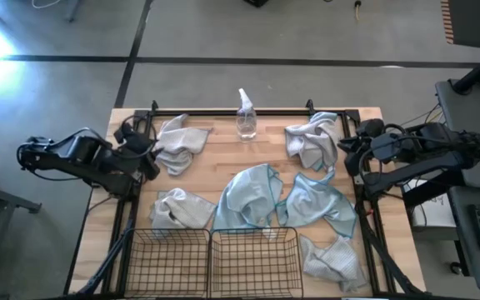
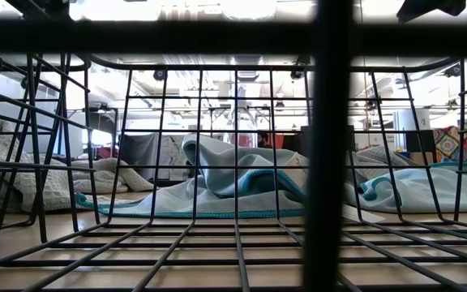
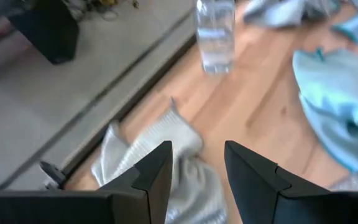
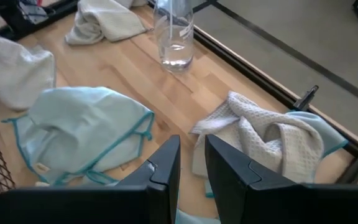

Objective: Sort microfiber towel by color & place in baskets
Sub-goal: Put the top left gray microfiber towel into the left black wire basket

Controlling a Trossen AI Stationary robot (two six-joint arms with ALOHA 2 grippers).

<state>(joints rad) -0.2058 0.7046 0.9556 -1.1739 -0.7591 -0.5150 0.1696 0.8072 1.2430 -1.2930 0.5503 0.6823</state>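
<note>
Left gripper (image 3: 196,168) at the counter's (image 1: 215,162) left edge, fingers parted by a moderate gap, holding nothing, hovering above a pale grey-white towel (image 3: 160,158) crumpled at the far left corner. Right gripper (image 4: 192,163) at the right edge, fingers set narrowly apart, empty, poised high near a grey-white waffle towel (image 4: 260,134) with blue cloth tucked beneath it. Light blue towels (image 1: 252,196) spread mid-counter, between both grippers and just behind the baskets (image 1: 215,262). More pale towels (image 1: 336,260) by the left basket (image 1: 182,208) and beside the right basket. Clear spray bottle (image 1: 246,117) upright at the far edge. Both baskets side by side at the near edge.
</note>
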